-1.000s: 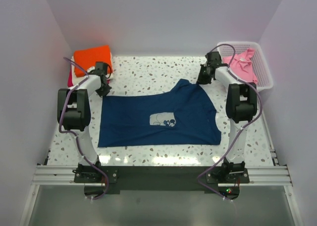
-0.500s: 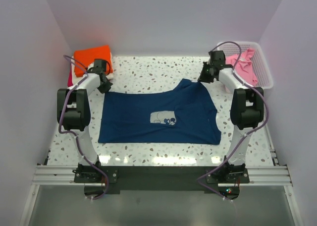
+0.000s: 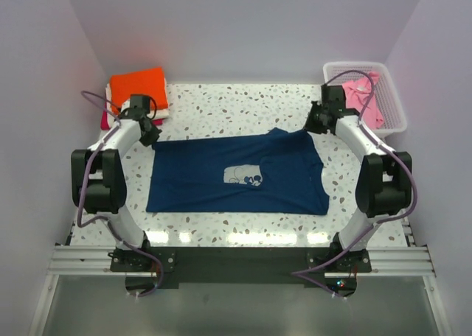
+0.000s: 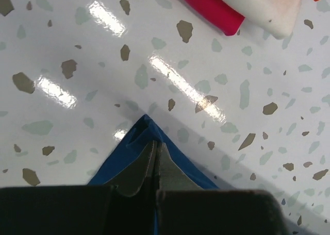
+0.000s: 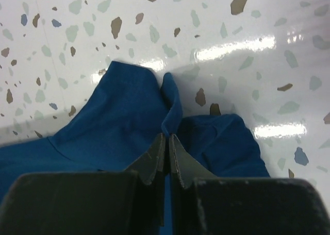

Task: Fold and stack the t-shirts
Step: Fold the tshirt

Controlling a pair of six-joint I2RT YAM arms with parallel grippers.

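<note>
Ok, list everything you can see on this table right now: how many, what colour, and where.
navy t-shirt: one, dark blue with a small white chest graphic, spread flat mid-table
orange t-shirt: one, orange, folded, top of the stack at the far left corner
cream t-shirt: one, cream, folded, under the orange one
magenta t-shirt: one, magenta, folded, lowest in the stack
pink t-shirt: one, pink, crumpled in the basket
basket: one, white lattice, far right corner
table: one, white speckled
left gripper: black, shut on the navy t-shirt's far left corner
right gripper: black, shut on its bunched far right edge
</note>
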